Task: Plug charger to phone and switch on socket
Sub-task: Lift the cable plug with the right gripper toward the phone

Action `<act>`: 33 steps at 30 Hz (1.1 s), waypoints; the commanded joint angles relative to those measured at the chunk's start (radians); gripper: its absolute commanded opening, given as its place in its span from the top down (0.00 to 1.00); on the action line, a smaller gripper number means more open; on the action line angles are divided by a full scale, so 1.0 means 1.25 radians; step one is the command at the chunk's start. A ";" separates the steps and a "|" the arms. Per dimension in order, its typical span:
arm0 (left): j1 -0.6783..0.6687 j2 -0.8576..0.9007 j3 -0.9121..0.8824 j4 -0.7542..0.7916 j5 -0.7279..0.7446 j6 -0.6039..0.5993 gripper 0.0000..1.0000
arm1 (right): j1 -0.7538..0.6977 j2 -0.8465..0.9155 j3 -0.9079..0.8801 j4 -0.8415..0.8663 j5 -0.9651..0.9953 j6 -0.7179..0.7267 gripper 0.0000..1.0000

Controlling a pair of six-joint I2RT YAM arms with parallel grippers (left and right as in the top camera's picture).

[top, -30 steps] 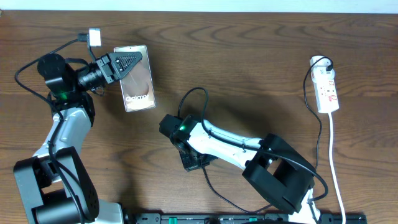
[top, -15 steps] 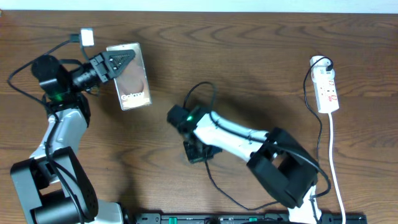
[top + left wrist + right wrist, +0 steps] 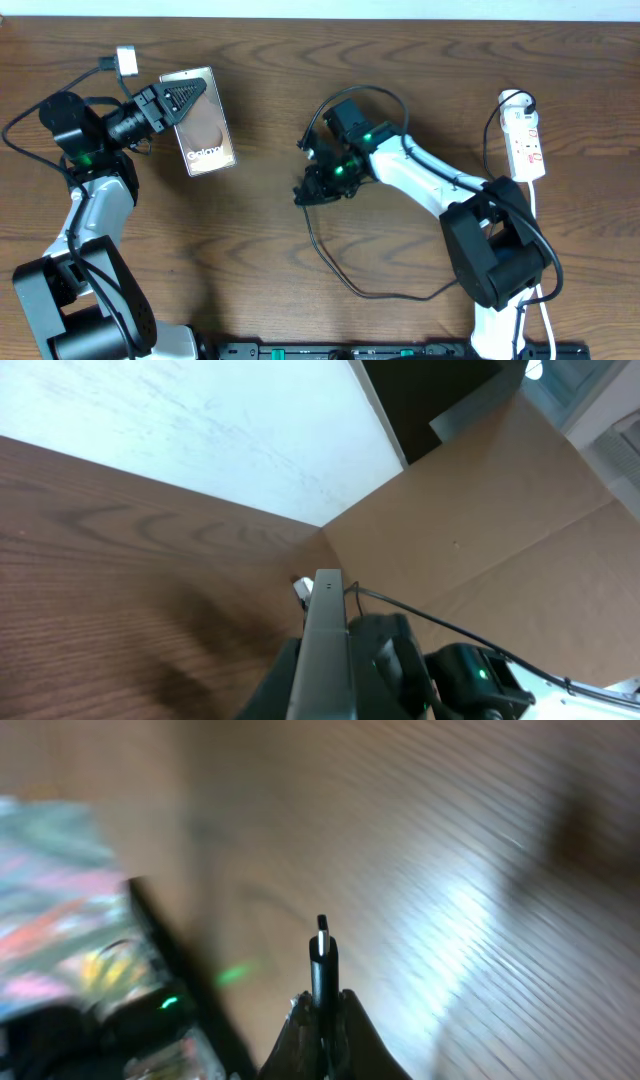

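Note:
The phone (image 3: pixel 203 128) is a silvery glossy slab with white lettering, lifted at the table's left. My left gripper (image 3: pixel 183 100) is shut on its upper end. In the left wrist view the phone (image 3: pixel 326 630) shows edge-on between the dark fingers (image 3: pixel 385 660). My right gripper (image 3: pixel 318 186) hangs mid-table, shut on the charger's black plug (image 3: pixel 321 952), whose tip sticks out past the fingertips. The thin black charger cable (image 3: pixel 318 247) trails down toward the table's front edge. The white socket (image 3: pixel 527 140) lies at the far right, away from both grippers.
A thick white cord (image 3: pixel 535 240) runs from the socket toward the front edge. A small white camera (image 3: pixel 127 60) sits on the left gripper's wrist. A brown cardboard wall (image 3: pixel 480 530) stands beyond the table.
The right arm swung up from the lower middle of the table toward the far side, carrying the charger plug. The left gripper moved a little left with the phone.

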 commanded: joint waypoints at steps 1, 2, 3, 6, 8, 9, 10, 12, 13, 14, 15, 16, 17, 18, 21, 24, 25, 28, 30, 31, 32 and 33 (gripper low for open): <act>0.001 -0.015 0.021 0.007 -0.001 0.002 0.93 | -0.022 -0.024 0.010 0.019 -0.217 -0.153 0.99; 0.001 -0.015 0.021 0.007 -0.001 0.001 0.92 | -0.029 -0.024 0.010 0.029 -0.250 -0.183 0.99; 0.001 -0.015 0.021 0.007 -0.001 0.001 0.93 | -0.034 -0.024 0.010 0.039 -0.280 -0.208 0.99; 0.001 -0.015 0.021 0.007 -0.001 0.001 0.92 | -0.044 -0.024 0.010 0.085 -0.352 -0.236 0.99; 0.001 -0.015 0.021 0.007 -0.001 -0.002 0.93 | -0.045 -0.024 0.010 0.121 -0.386 -0.235 0.99; 0.001 -0.015 0.021 0.007 -0.001 -0.002 0.92 | -0.045 -0.024 0.010 0.137 -0.400 -0.235 0.99; 0.000 -0.015 0.021 0.007 -0.002 -0.002 0.93 | -0.044 -0.024 0.010 0.149 -0.410 -0.235 0.99; 0.000 -0.015 0.021 0.007 -0.005 -0.004 0.93 | -0.041 -0.024 0.010 0.168 -0.424 -0.226 0.99; 0.000 -0.015 0.021 0.007 -0.011 -0.008 0.93 | -0.041 -0.024 0.010 0.179 -0.423 -0.212 0.99; 0.000 -0.015 0.021 0.007 -0.017 -0.011 0.93 | -0.041 -0.024 0.010 0.190 -0.423 -0.198 0.99; 0.000 -0.015 0.021 0.007 -0.022 -0.014 0.92 | -0.041 -0.024 0.010 0.201 -0.423 -0.184 0.99; 0.000 -0.015 0.021 0.007 -0.026 -0.014 0.93 | -0.041 -0.024 0.010 0.214 -0.423 -0.170 0.99; 0.000 -0.015 0.021 0.007 -0.031 -0.015 0.93 | -0.041 -0.024 0.010 0.230 -0.423 -0.151 0.99; 0.000 -0.015 0.021 0.007 -0.037 -0.018 0.93 | -0.041 -0.024 0.010 0.249 -0.423 -0.128 0.99; -0.002 -0.015 0.021 0.008 -0.065 -0.030 0.92 | -0.041 -0.024 0.010 0.309 -0.423 -0.071 0.99; -0.005 -0.015 0.021 0.015 -0.095 -0.038 0.92 | -0.041 -0.024 0.010 0.374 -0.420 -0.005 0.99; -0.008 -0.015 0.021 0.023 -0.101 -0.038 0.93 | -0.041 -0.024 0.010 0.395 -0.418 0.018 0.99; -0.013 -0.015 0.021 0.062 -0.114 -0.049 0.93 | -0.041 -0.024 0.010 0.449 -0.402 0.069 0.99; -0.014 -0.015 0.021 0.092 -0.131 -0.069 0.93 | -0.041 -0.023 0.010 0.486 -0.399 0.090 0.99; -0.014 -0.015 0.021 0.105 -0.137 -0.076 0.93 | -0.041 -0.021 0.010 0.500 -0.399 0.096 0.99; -0.014 -0.015 0.021 0.122 -0.142 -0.085 0.93 | -0.041 -0.018 0.010 0.520 -0.399 0.106 0.99; -0.014 -0.015 0.021 0.139 -0.146 -0.094 0.93 | -0.041 -0.013 0.010 0.540 -0.399 0.119 0.99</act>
